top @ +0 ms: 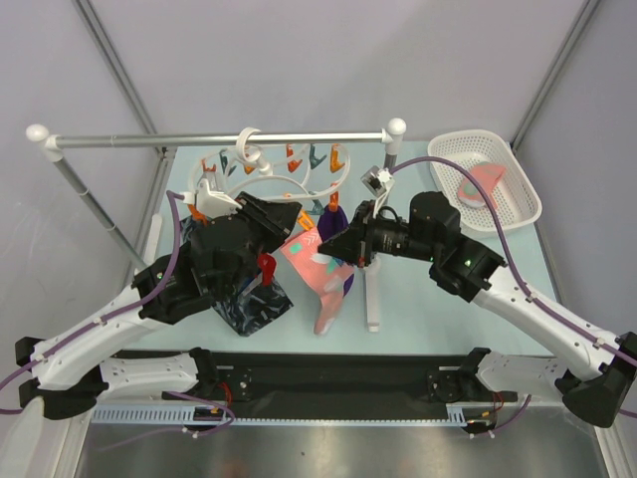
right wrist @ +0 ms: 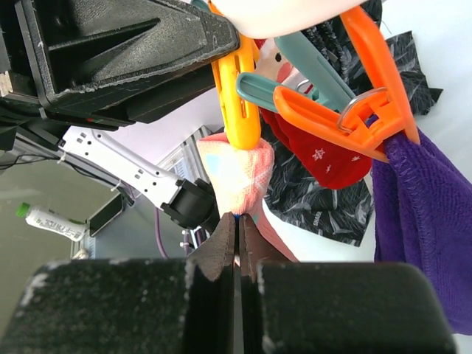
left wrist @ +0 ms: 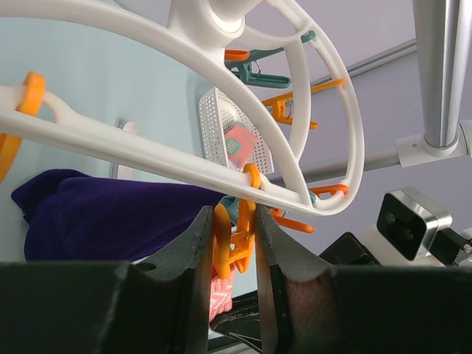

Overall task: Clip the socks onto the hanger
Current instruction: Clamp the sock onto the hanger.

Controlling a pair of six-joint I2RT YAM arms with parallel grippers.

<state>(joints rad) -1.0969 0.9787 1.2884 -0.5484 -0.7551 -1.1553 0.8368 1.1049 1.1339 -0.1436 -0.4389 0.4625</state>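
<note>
The white hanger (top: 261, 182) hangs from the rail with orange and teal clothespins; its rings fill the left wrist view (left wrist: 147, 151). My left gripper (top: 289, 217) is shut on an orange clothespin (left wrist: 240, 247), fingers pressing its two handles. My right gripper (top: 330, 244) is shut on the salmon-pink sock (top: 323, 279) and holds its upper edge (right wrist: 236, 173) up against that pin's tips (right wrist: 240, 110). A red sock (right wrist: 324, 158) with white marks hangs from a pin beside it, also in the top view (top: 266, 267).
A purple cloth (right wrist: 420, 221) and a navy patterned cloth (top: 249, 309) hang from other pins. A white basket (top: 518, 189) at the back right holds another pink sock (top: 478, 184). The grey rail (top: 199, 139) spans the back, and a white stand foot lies flat on the table, right of the hanger.
</note>
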